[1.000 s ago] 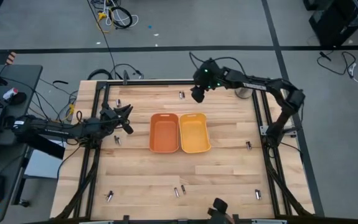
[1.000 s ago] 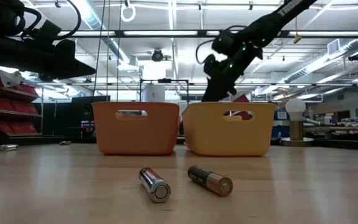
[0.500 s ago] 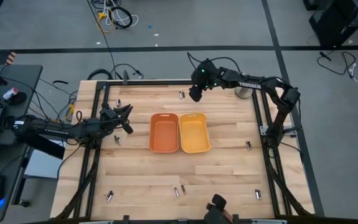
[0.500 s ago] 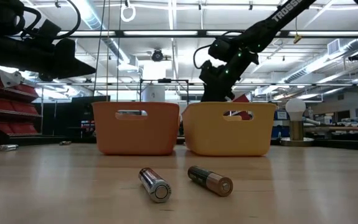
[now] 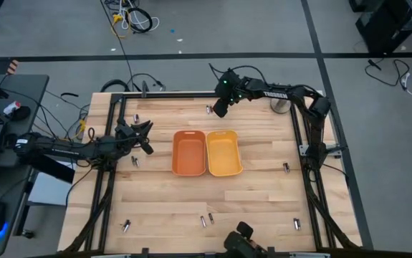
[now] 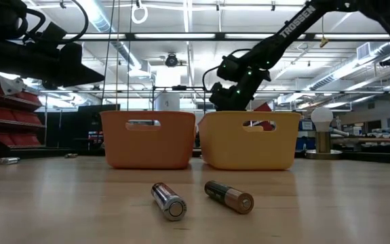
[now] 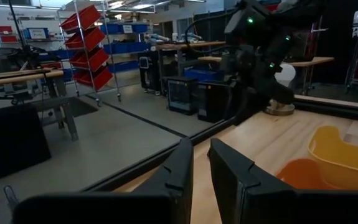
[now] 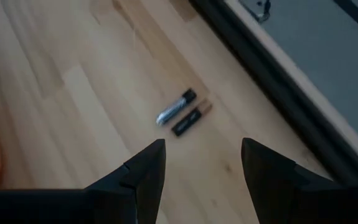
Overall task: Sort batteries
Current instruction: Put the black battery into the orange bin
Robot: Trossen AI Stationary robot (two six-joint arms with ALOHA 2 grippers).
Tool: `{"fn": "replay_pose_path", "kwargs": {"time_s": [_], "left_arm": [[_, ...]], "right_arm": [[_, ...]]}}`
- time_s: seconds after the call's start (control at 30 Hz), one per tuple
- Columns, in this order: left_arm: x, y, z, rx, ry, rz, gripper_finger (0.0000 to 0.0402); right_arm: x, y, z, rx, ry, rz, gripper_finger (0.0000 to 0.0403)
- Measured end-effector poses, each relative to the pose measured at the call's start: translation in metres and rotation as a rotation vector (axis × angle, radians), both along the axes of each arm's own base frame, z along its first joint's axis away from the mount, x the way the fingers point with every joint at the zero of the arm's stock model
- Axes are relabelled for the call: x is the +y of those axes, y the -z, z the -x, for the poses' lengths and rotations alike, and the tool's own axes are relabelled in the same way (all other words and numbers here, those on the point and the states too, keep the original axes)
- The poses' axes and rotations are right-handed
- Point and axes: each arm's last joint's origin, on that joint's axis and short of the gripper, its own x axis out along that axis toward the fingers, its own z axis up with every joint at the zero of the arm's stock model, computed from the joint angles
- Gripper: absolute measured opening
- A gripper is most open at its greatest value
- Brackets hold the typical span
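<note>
Two batteries, one silvery [image 8: 175,107] and one dark [image 8: 189,120], lie side by side on the wood near the table's far edge [image 5: 209,110]. My right gripper [image 8: 203,167] hovers above them, slanting down, open and empty [image 5: 218,110]. Other batteries lie scattered: two near the front edge [image 6: 167,201] [image 6: 228,196], others at the left [image 5: 135,160] and right [image 5: 286,168]. An orange tray [image 5: 189,152] and a yellow tray [image 5: 224,152] stand mid-table. My left gripper [image 7: 202,171] waits level at the left side [image 5: 145,138], its fingers a narrow gap apart, empty.
A metal cup with a white ball [image 5: 281,106] stands at the far right corner, close to my right arm. A black frame rail [image 8: 278,81] runs along the far edge just beyond the battery pair. Bare wood lies between the trays and the front edge.
My right gripper has moved toward the table's left edge and sunk toward the battery pair at the far edge, tipping a little more downward. Its fingers stay open.
</note>
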Motion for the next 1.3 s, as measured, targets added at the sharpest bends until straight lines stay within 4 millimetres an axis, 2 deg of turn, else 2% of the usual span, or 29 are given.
{"fn": "replay_pose_path", "kwargs": {"time_s": [0.13, 0.3, 0.43, 0.63, 0.87, 1.1, 1.3], "left_arm": [[0.0, 0.002, -0.001, 0.02, 0.0, -0.001, 0.0051], [0.0, 0.004, -0.002, 0.032, 0.0, 0.006, 0.0051], [0.0, 0.007, -0.003, 0.05, 0.0, 0.019, 0.0051], [0.0, 0.011, -0.004, 0.074, 0.0, 0.033, 0.0051], [0.0, 0.011, -0.004, 0.076, 0.0, 0.033, 0.0051], [0.0, 0.013, -0.004, 0.102, -0.001, 0.033, 0.0051], [-0.001, 0.018, -0.005, 0.151, 0.028, 0.033, 0.0051]], "right_arm": [[-0.009, 0.007, -0.013, 0.043, -0.045, 0.003, 0.0196], [-0.016, 0.009, -0.025, 0.125, -0.182, 0.036, 0.0196], [-0.021, 0.011, -0.031, 0.154, -0.186, 0.044, 0.0196], [-0.021, 0.012, -0.03, 0.17, -0.142, 0.002, 0.0196], [-0.02, 0.012, -0.029, 0.187, -0.17, 0.008, 0.0196], [-0.019, 0.012, -0.031, 0.21, -0.297, 0.089, 0.0196], [-0.006, 0.01, -0.043, 0.322, -0.541, 0.316, 0.02]]}}
